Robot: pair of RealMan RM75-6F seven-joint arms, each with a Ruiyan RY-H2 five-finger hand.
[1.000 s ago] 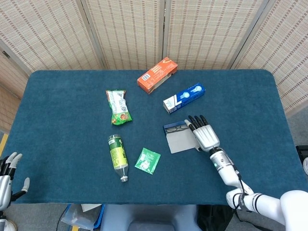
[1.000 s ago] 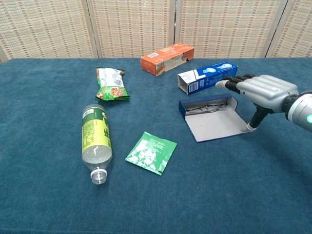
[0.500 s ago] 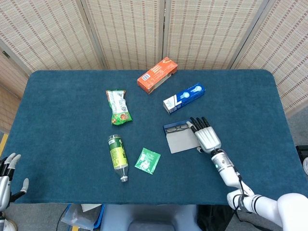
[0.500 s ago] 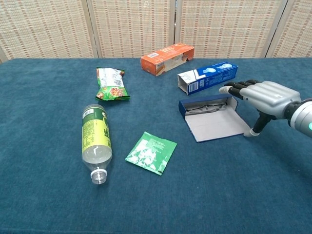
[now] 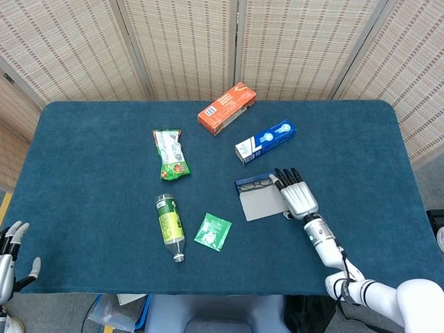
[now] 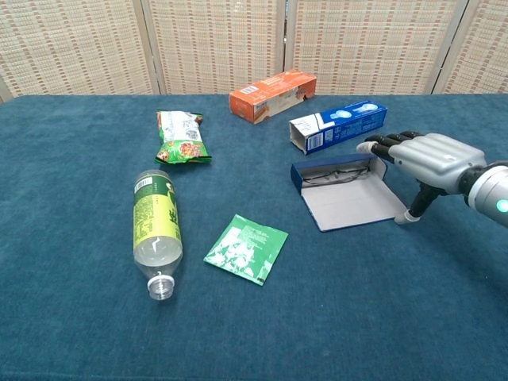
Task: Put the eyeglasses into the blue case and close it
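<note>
Eyeglasses [image 6: 336,175] lie thin-wired inside your open blue case [image 6: 347,193], flat grey lid down on the felt, your right hand [image 6: 425,159] spread beside its edge, empty, your left hand [image 5: 8,258] half cropped, fingers apart.

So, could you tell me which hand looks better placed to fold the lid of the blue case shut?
The right hand, I'd say. It sits at the open blue case, thumb down by the lid's corner, with the eyeglasses already inside. The left hand is off the table's near left corner.
</note>
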